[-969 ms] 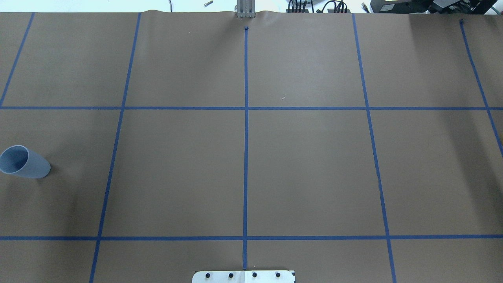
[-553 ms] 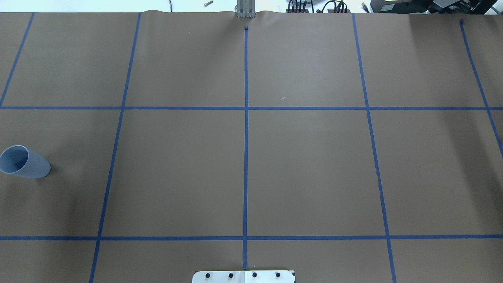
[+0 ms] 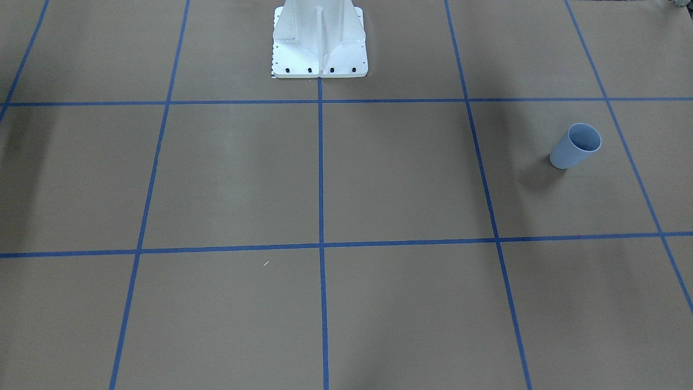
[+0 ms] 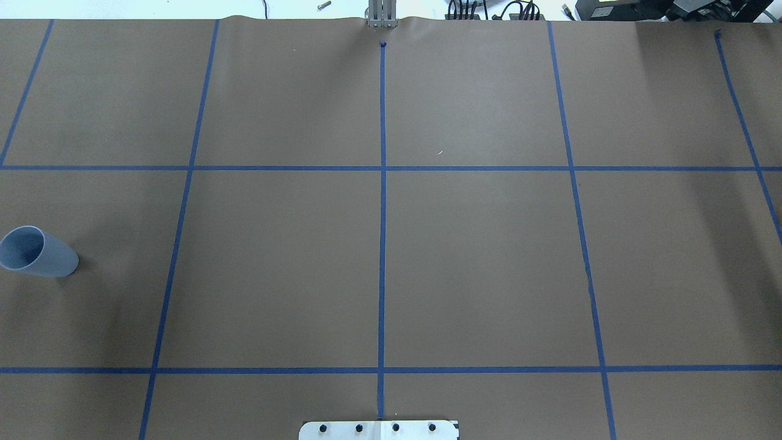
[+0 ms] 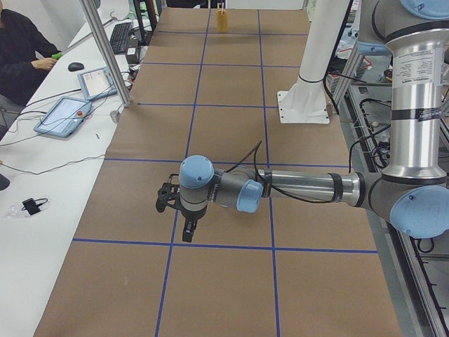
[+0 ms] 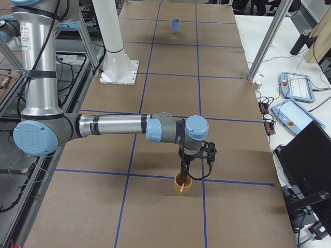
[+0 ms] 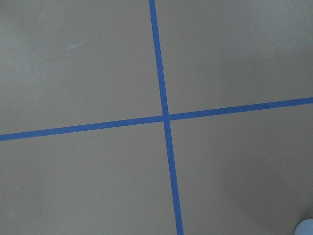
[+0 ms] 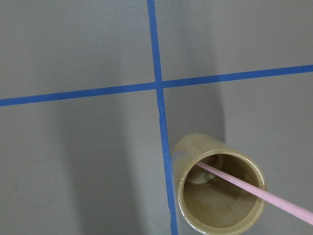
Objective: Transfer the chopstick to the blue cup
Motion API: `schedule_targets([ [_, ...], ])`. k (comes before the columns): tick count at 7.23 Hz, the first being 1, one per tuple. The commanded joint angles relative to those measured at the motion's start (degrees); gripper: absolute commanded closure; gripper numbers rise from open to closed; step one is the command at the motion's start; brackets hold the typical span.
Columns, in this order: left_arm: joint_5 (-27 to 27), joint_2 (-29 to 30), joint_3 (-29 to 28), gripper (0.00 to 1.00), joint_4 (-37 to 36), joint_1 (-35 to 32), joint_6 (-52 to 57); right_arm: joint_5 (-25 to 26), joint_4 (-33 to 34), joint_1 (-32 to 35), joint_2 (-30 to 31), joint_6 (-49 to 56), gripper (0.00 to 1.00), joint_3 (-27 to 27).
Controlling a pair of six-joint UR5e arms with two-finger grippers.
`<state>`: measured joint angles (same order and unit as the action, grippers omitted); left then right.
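In the front-facing view the blue cup [image 3: 575, 146] is standing upright and unanchored on the brown-paper worktop [image 3: 379, 179], so a long stick dropped off-centre is likely to tip it. The overhead view is showing that cup [image 4: 36, 252] at the left edge, with blue tape [image 4: 382, 244] gridding the paper. From the left end, the left gripper [image 5: 188, 230] is hanging well above the worktop; I cannot tell its opening. A person is sitting at a white side worktop [image 5: 63, 133]. From the right end, the right gripper [image 6: 184, 168] is holding still above the tan holder [image 6: 182, 184], opening unclear; a slanted pull risks toppling it. The left wrist view is showing taped paper and the blue cup's edge. In the right wrist view the chopstick [image 8: 254, 192] is leaning inside the holder, thin enough to slip.
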<state>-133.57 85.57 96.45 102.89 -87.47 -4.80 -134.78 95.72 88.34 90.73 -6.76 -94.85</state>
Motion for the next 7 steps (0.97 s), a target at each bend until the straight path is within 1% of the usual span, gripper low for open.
schedule_targets([
  [1,0.1,0.5,0.2,0.01,0.3,0.4,-0.5,0.0,0.0,0.0,0.0,0.0,0.00,0.0],
  [3,-0.1,1.4,1.2,0.01,0.4,0.5,-1.8,0.0,0.0,0.0,0.0,0.1,0.00,0.0],
  [4,-0.1,1.7,2.8,0.01,0.4,1.6,-9.3,-0.1,0.0,0.0,0.1,0.1,0.00,0.0],
  [5,-0.1,1.2,4.1,0.01,0.6,5.2,-13.1,-0.1,0.0,0.0,0.1,0.1,0.00,0.0],
  [6,-3.0,1.1,5.3,0.01,0.8,6.2,-15.7,-0.1,0.1,0.0,0.1,0.0,0.00,0.0],
  [7,-6.1,0.6,5.4,0.01,2.5,7.9,-19.9,-0.1,0.0,0.1,0.1,0.0,0.00,-0.2],
])
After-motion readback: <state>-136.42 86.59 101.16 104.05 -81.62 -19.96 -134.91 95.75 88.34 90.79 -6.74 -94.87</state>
